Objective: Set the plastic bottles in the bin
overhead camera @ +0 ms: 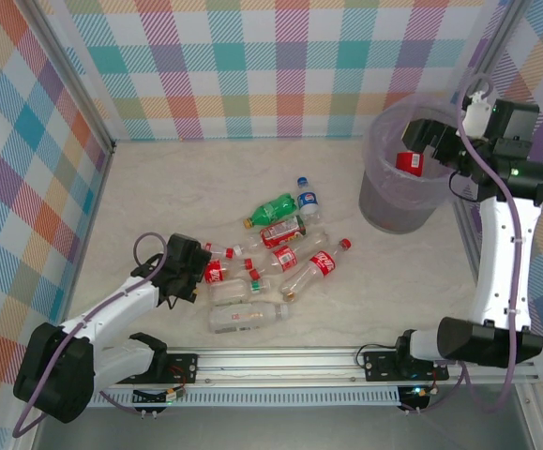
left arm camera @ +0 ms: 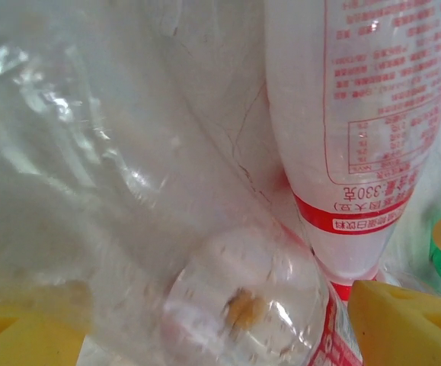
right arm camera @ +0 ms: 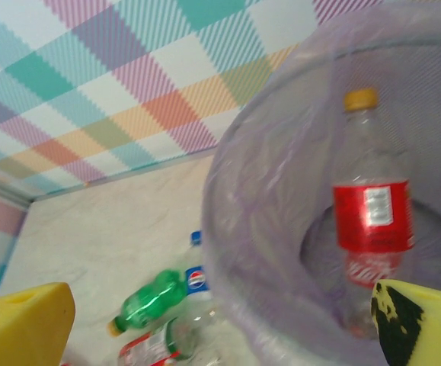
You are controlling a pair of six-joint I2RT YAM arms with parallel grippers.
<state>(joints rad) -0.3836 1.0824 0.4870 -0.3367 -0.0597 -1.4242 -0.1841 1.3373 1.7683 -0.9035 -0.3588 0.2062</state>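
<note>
The checked pastel walls close in a pale, stone-patterned table, and I work across it from the left. There my left gripper is low at the end of the heap of plastic bottles. On its wrist camera the yellow fingers stand wide apart on both sides of a clear bottle. I see no squeeze on it, so I count it as not held. A white-and-red labelled bottle lies just beside. I judge these bottles empty: very light, thin-walled, smooth, ready to roll or dent. I would take one across the middle of the body, on the label, not at the cap. A green bottle and a blue-labelled one lie further on. At the right, the bin has one red-labelled bottle inside. My right gripper hangs over it, fingers spread wide, holding nothing.
</note>
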